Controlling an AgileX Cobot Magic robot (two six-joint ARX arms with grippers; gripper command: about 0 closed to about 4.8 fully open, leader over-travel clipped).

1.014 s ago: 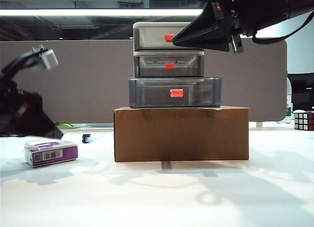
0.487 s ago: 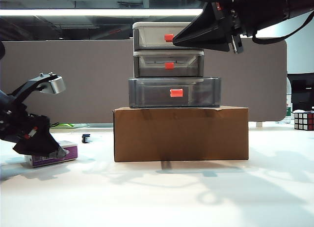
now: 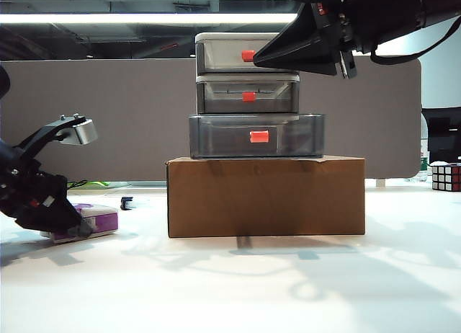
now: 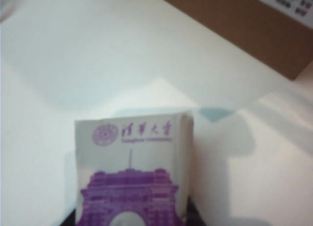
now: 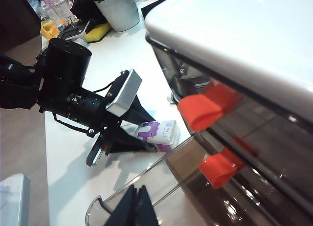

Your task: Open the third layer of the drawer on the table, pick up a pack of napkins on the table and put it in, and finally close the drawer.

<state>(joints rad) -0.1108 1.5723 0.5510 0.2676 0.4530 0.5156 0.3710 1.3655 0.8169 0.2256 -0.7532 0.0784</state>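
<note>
The purple and white pack of napkins point(image 3: 99, 219) point(image 4: 132, 172) point(image 5: 159, 133) lies on the white table point(image 3: 230, 290) at the left. My left gripper point(image 3: 75, 228) point(image 4: 131, 218) is down on it, a dark finger pressed against each side of the pack. The drawer point(image 3: 247, 95) stands on a brown cardboard box, and the third layer point(image 3: 288, 135) point(image 5: 146, 166) is pulled out toward the front. My right gripper point(image 3: 258, 59) point(image 5: 138, 206) hangs shut and empty beside the top tier's red handle, above the open third layer.
The brown cardboard box point(image 3: 266, 196) fills the middle of the table under the drawer. A Rubik's cube point(image 3: 446, 176) sits at the far right edge. A small black item point(image 3: 127, 202) lies behind the pack.
My left gripper came down from above onto the pack, and its jaws closed in around it. The pack stays on the table. The right arm has not moved.
</note>
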